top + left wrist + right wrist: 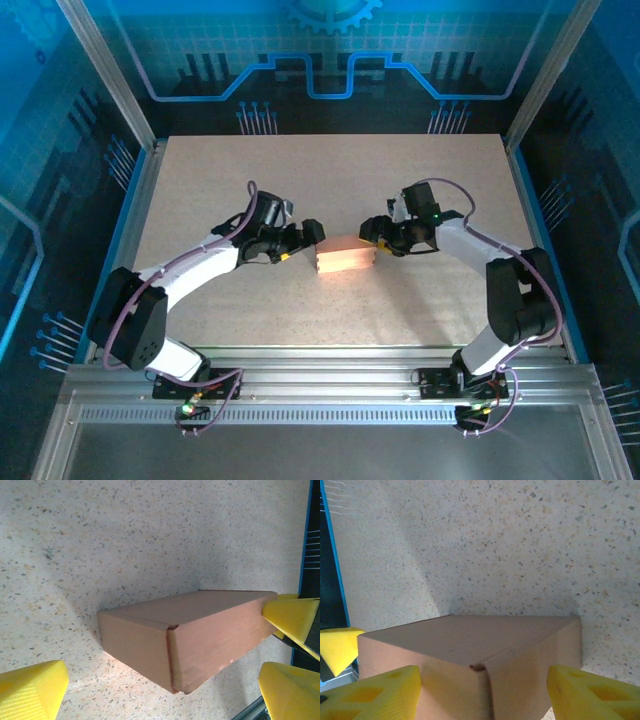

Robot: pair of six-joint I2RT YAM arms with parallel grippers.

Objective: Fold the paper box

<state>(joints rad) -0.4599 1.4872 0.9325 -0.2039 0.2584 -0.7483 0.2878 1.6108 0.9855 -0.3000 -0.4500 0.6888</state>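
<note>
1. L claw (312,232): fingers spread wide, at box's 10 o'clock, box just ahead, not pinched.
2. Box (345,256): folded shut, flat on table (300,170) mid, btwn both claws.
3. R claw (372,231): spread, at box's 2 o'clock; corner btwn fingers, contact unclear.

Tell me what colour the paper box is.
The paper box is plain salmon-orange, unprinted; the left wrist view shows it best.

We see a salmon-orange box of thin cardboard (200,630) that is matt and smooth, its corner edge slightly frayed. The beige speckled tabletop (150,530) looks stone-like and finely grained. The yellow finger pads (30,690) look plastic, finely ribbed and dull. The grooved silver rail (330,385) is metal with a soft sheen.
</note>
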